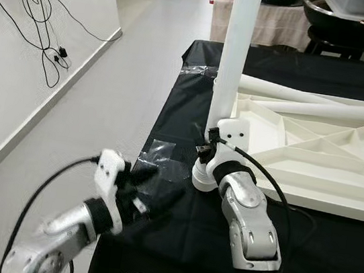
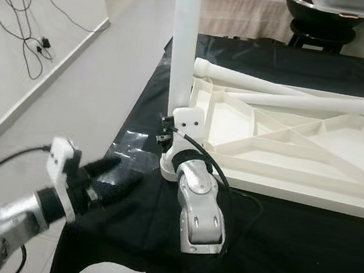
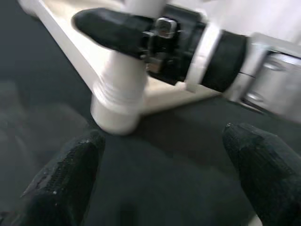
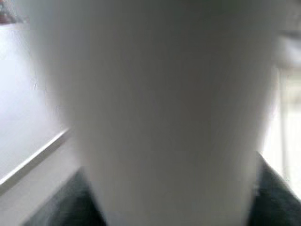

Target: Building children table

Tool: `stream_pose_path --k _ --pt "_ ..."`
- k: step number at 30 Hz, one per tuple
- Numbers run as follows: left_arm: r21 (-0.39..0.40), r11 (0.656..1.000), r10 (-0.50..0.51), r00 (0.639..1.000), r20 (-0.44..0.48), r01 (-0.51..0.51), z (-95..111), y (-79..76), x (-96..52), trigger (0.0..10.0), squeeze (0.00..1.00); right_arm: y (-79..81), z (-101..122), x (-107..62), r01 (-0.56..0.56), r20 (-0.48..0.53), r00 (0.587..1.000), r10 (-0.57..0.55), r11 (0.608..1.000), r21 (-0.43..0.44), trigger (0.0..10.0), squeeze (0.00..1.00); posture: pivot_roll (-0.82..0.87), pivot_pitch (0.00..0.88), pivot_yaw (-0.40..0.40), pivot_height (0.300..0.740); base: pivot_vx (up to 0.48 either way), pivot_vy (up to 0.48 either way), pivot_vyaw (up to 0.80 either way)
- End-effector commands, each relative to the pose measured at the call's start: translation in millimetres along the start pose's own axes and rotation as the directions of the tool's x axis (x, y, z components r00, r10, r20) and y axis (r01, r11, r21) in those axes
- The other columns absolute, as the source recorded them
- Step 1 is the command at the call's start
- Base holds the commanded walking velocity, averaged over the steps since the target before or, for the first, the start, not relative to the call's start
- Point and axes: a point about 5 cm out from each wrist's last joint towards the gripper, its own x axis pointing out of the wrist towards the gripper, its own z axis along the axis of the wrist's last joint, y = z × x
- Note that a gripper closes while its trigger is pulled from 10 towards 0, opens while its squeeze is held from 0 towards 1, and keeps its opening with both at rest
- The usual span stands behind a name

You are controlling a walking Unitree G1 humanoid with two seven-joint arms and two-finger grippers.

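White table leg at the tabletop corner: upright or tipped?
Upright: the table leg rises vertically beside the upturned tabletop's corner, right gripper at its base.

A broad, pale white cylinder, the table leg (image 4: 164, 113), stands very close to the camera and takes up most of the picture, out of focus and without visible detail. Its sides narrow slightly toward the lower edge. On one side of it a light grey floor (image 4: 28, 141) shows, crossed by a slanting white skirting line (image 4: 33, 162). At both lower corners, the gripper's black fingers appear beside the leg.
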Motion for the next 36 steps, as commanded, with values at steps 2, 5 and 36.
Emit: stream_pose_path --k 2,5,36 --pt "0.045 0.999 0.002 1.000 -0.031 -0.001 -7 -1.1 -4.5 10.0 0.00 2.7 10 2.9 -0.209 0.044 0.977 0.207 0.977 0.043 10.0 1.00 0.11 0.196 0.093 0.740 0.000 0.000 0.00" --pt "0.062 0.998 0.016 0.999 -0.033 -0.014 -12 -3.0 -6.8 10.0 0.00 -1.7 19 5.8 -0.361 0.054 0.931 0.362 0.932 -0.023 10.0 0.80 0.11 0.196 0.091 0.740 0.000 0.000 0.00" --pt "0.206 0.955 0.199 0.976 0.087 -0.213 -17 -6.6 -24.2 10.0 0.00 -62.0 23 0.3 -0.771 -0.184 0.637 0.748 0.621 -0.141 0.0 0.00 0.13 0.219 0.079 0.740 0.000 0.000 0.00"
